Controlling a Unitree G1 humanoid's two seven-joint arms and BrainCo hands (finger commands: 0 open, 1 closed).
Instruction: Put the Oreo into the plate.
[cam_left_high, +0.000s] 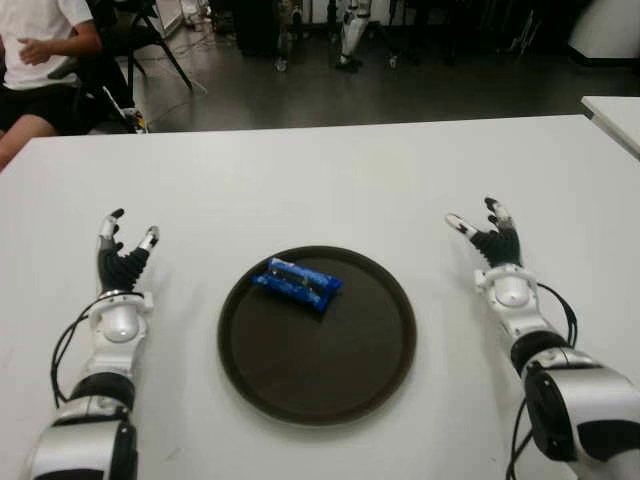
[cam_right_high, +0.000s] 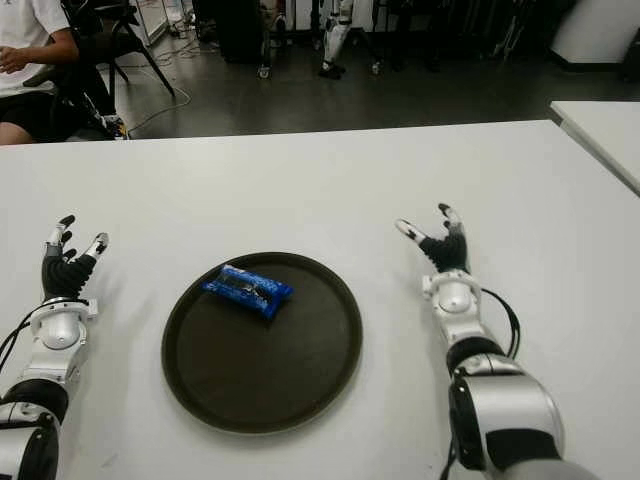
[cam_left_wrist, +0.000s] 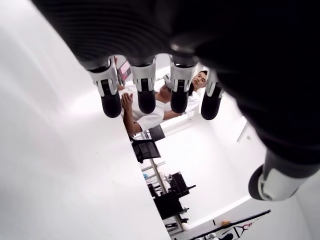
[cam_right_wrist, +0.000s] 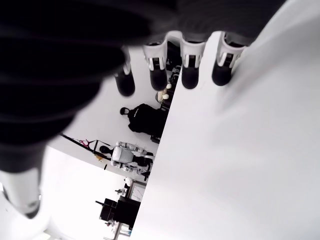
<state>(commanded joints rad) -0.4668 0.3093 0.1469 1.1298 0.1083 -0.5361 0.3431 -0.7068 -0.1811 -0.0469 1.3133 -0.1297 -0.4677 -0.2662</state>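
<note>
A blue Oreo pack (cam_left_high: 297, 283) lies inside the dark round plate (cam_left_high: 340, 370), towards its far left part. The plate sits on the white table (cam_left_high: 330, 180) between my two hands. My left hand (cam_left_high: 122, 250) shows to the left of the plate, fingers spread and holding nothing. On the plate's right, my right hand (cam_left_high: 488, 230) is likewise open and empty. In both wrist views the fingers (cam_left_wrist: 145, 95) show mostly against the room beyond the table, and nothing is between the right hand's fingers (cam_right_wrist: 190, 70).
A person (cam_left_high: 40, 60) sits beyond the table's far left corner near black chairs (cam_left_high: 150, 30). Another white table's corner (cam_left_high: 612, 112) shows at the far right. Robot legs (cam_left_high: 350, 35) stand in the background.
</note>
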